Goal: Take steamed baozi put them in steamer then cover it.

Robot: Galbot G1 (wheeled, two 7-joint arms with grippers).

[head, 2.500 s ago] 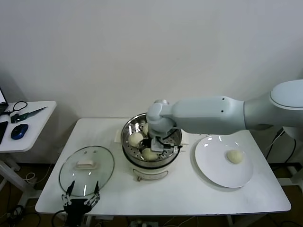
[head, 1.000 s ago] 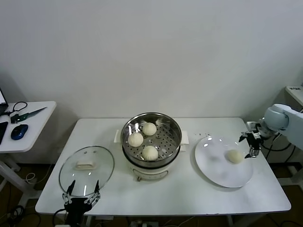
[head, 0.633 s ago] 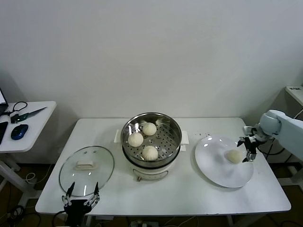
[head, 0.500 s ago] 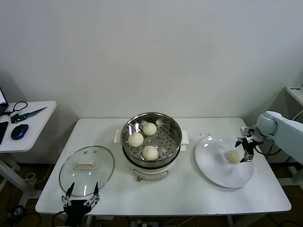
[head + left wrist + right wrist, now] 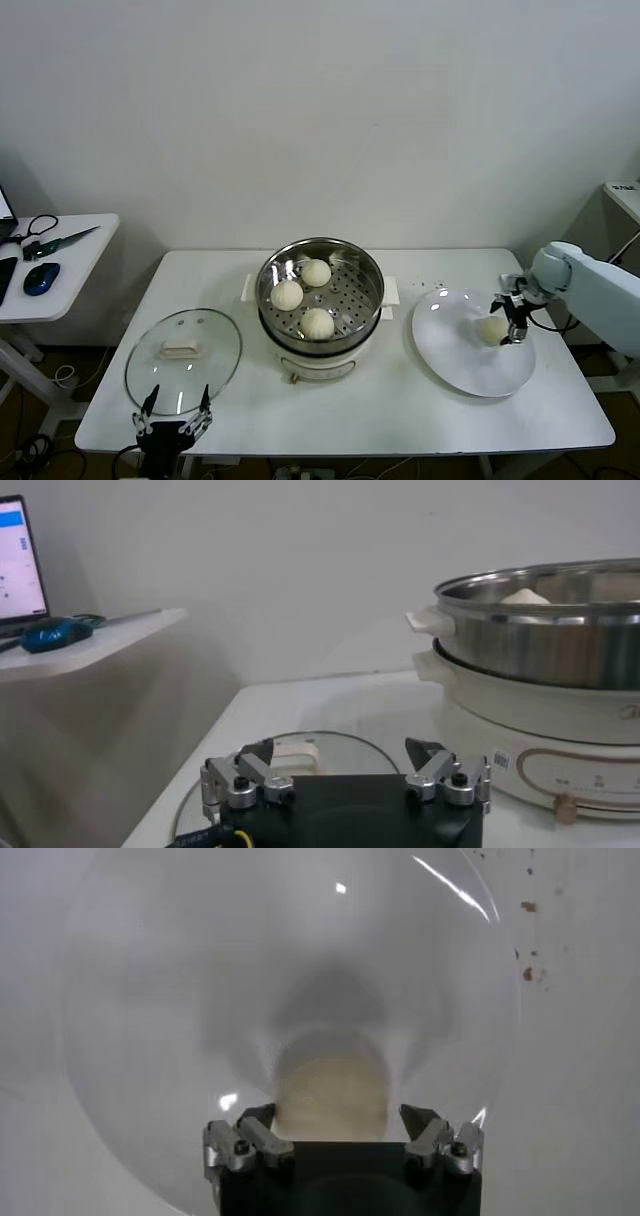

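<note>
1. My right gripper (image 5: pixel 511 322) has its jaws spread wide, one finger on each side of the last bun (image 5: pixel 492 328), not closed on it.
2. That bun sits on the plate (image 5: pixel 455 355), toward its 2 o'clock edge.
3. Three buns (image 5: pixel 317 322) lie in the steamer (image 5: pixel 320 302), at 9 o'clock from the plate.
4. My left gripper (image 5: pixel 173 412) idles with jaws wide at the lid's (image 5: pixel 182 360) 6 o'clock rim.
</note>
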